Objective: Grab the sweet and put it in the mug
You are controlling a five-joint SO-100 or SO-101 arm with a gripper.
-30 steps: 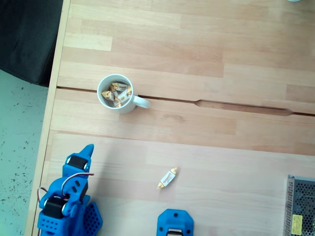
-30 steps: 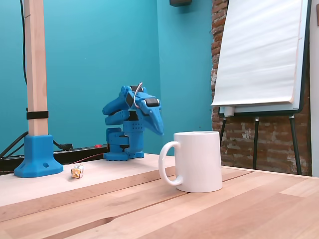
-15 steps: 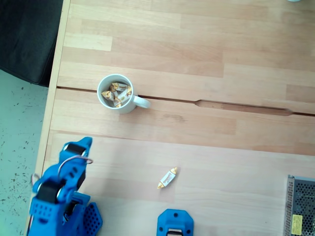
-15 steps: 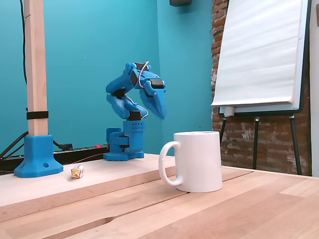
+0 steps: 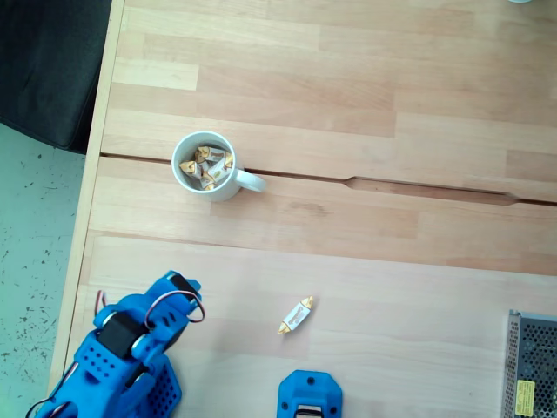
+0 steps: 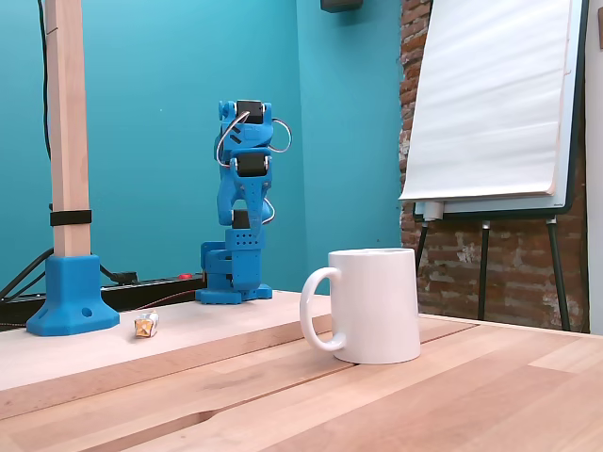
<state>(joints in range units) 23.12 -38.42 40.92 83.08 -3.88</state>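
The sweet point(image 5: 296, 314) lies alone on the wooden table, a small white candy with twisted golden ends; the low fixed view shows the sweet point(image 6: 145, 326) beside the blue post base. The white mug point(image 5: 204, 165) stands farther up the table with several like sweets inside, its handle to the right. In the low fixed view the mug point(image 6: 372, 306) is in front. My blue arm point(image 6: 243, 188) stands raised and folded. From above, the gripper point(image 5: 183, 286) is left of the sweet, well apart from it; it looks shut, with no gap and nothing held.
A blue post base point(image 5: 310, 396) sits just below the sweet, and it carries a wooden post point(image 6: 68, 132). A metal mesh box point(image 5: 533, 366) is at the lower right edge. The table's left edge point(image 5: 87, 218) runs close to the arm. A flipchart point(image 6: 490, 104) stands behind.
The arm has unfolded upward from its low rest pose. Seen from above, its tip has swung right, towards the sweet. Sweet and mug have not moved.
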